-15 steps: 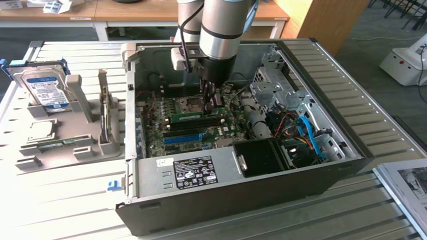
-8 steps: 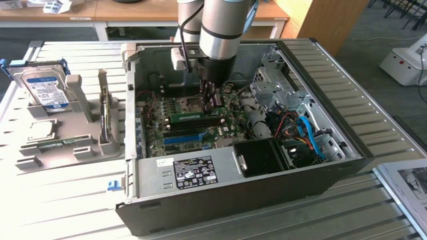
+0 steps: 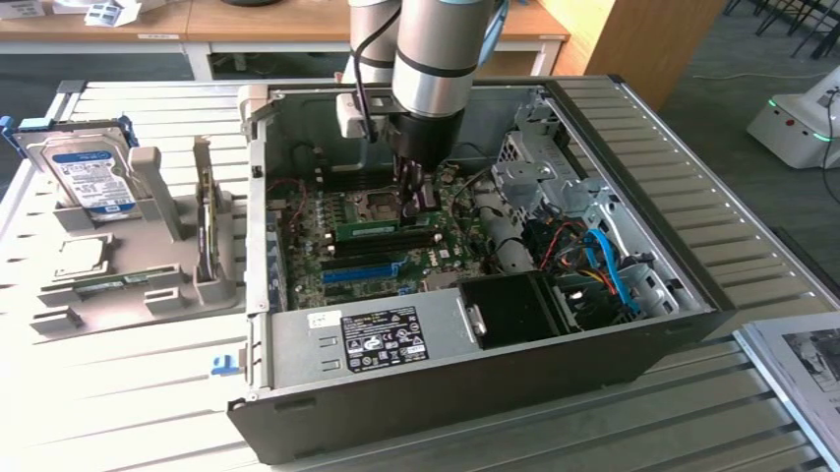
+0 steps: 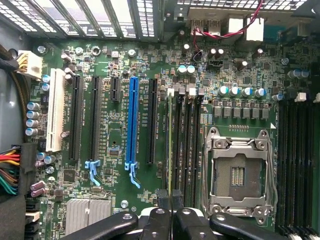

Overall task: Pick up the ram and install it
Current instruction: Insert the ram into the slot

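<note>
the tool (image 4: pixel 170 200) is clamped nearly shut on the thin green ram (image 4: pixel 170 150), held edge-on along the black slots (image 4: pixel 181 140) beside the cpu socket (image 4: pixel 237 175) inside the case (image 3: pixel 683 211).

the gripper (image 4: pixel 171 197) pinches its two black fingers on the ram (image 4: pixel 170 150), seen edge-on as a thin green-yellow line along the black memory slots (image 4: pixel 186 140) of the motherboard (image 4: pixel 114 132). whether it touches a slot cannot be told. the open cpu socket (image 4: pixel 237 172) lies just beside those slots. a blue slot (image 4: pixel 132 125) stands between black ones, and a white slot (image 4: pixel 55 110) sits near the board's edge by the coloured wires (image 4: pixel 7 172).
</note>
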Robot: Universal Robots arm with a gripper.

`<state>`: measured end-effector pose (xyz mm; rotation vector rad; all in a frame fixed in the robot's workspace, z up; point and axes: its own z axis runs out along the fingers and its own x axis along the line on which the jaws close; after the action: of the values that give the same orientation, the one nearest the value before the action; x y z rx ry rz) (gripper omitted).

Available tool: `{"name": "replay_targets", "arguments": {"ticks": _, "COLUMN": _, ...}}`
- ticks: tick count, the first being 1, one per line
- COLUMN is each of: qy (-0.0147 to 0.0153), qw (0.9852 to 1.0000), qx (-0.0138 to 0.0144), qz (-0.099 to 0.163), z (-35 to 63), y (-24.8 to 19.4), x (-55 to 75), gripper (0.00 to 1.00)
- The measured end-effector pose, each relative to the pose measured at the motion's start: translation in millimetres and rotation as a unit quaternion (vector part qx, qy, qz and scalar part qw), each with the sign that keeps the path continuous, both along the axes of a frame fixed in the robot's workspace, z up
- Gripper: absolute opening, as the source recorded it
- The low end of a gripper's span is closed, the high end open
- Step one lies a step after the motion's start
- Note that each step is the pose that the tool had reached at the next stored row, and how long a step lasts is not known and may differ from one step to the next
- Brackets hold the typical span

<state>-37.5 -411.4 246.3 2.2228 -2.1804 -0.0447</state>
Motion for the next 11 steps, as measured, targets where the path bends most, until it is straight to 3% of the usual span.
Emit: {"name": "replay_targets", "arguments": {"ticks": 11, "qy": -0.0031, "qw": 1.0000, "qx": 0.0001, "qz": 0.000, "z": 0.0, "y": 0.0, "x": -0.2, "gripper": 0.11}}
